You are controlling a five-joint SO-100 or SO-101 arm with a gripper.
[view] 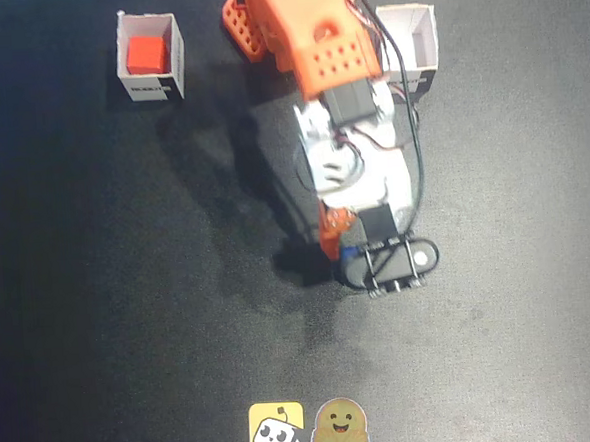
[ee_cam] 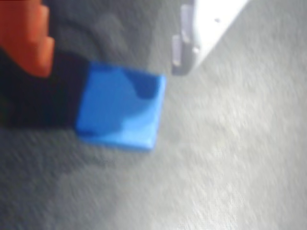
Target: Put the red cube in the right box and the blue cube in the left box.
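Between parted gripper (ee_cam: pixel 115 43) fingers in wrist view: blue cube (ee_cam: pixel 120 112) on dark mat, orange finger (ee_cam: pixel 26 38) beside it, not clamped; red cube (view: pixel 147 54) inside upper-left box (view: pixel 152 85), fixed view.

A bright blue cube (ee_cam: pixel 120 110), part darkened by shadow, is seen in the wrist view between an orange finger (ee_cam: pixel 26 36) and a white one (ee_cam: pixel 201 28). A red cube (view: pixel 147 55) is framed by a white box (view: pixel 151 55) with a black strip. Another white box (view: pixel 410 46), apparently alike, is partly masked by the orange-and-white arm (view: pixel 337 88). Dark grey matting (view: pixel 99 293) is seen below.
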